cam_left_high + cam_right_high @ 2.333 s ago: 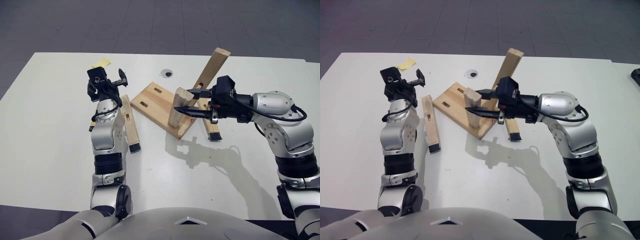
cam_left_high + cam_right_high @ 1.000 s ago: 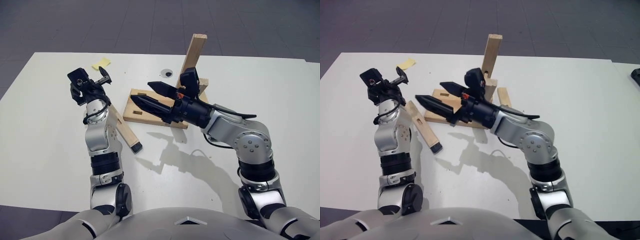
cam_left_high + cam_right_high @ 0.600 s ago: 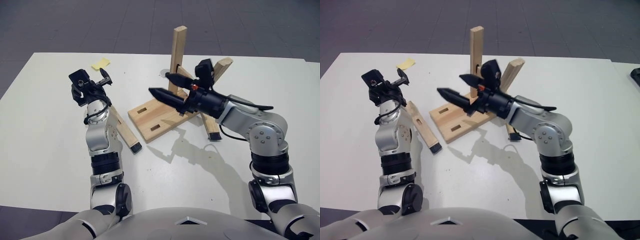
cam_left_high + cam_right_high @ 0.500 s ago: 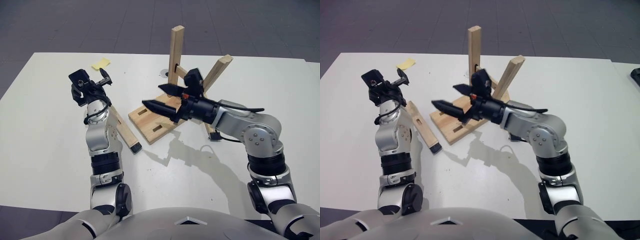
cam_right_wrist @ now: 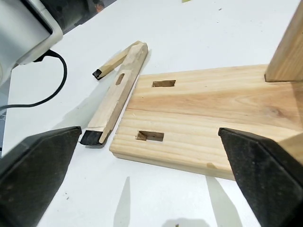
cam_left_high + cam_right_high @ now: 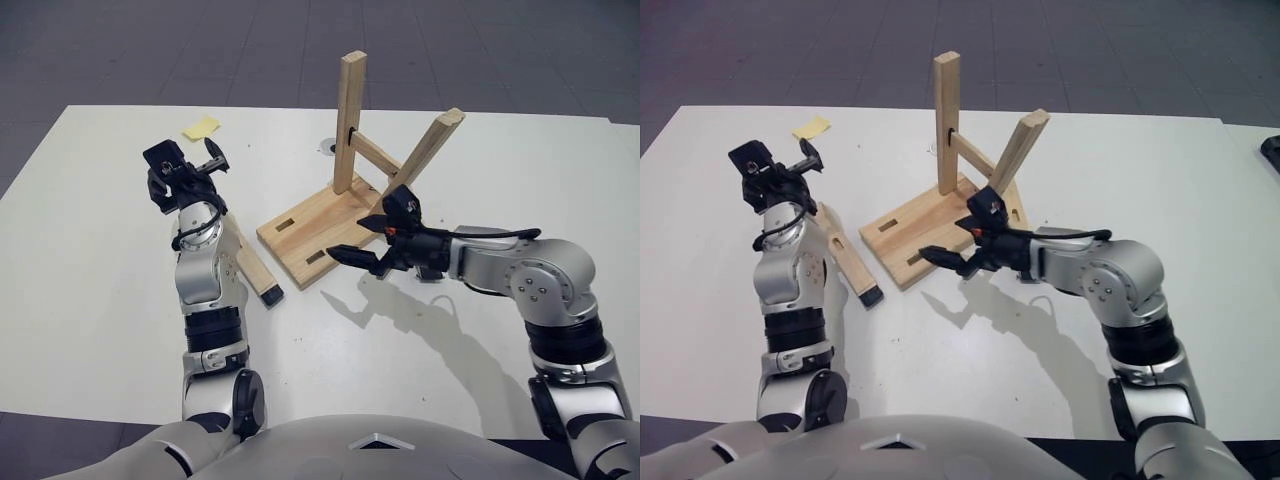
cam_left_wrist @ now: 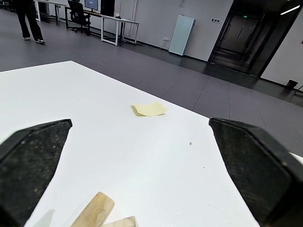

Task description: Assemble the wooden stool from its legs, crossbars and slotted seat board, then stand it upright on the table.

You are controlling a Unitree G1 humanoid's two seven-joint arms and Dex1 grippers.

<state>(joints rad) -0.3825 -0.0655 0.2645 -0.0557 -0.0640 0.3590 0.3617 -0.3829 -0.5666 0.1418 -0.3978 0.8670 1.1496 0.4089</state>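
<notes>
Right hand hangs low over the tabletop, spread wide and holding nothing, just beside the near edge of the seat board. That board lies flat on the tabletop. An upright leg and a leaning leg rise from its far side, joined by a crossbar. Left hand is raised, also wide and holding nothing, above a loose leg lying beside the board.

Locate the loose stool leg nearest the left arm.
In the left eye view the loose leg lies flat on the table, on the robot's left, just beside the seat board.
</notes>
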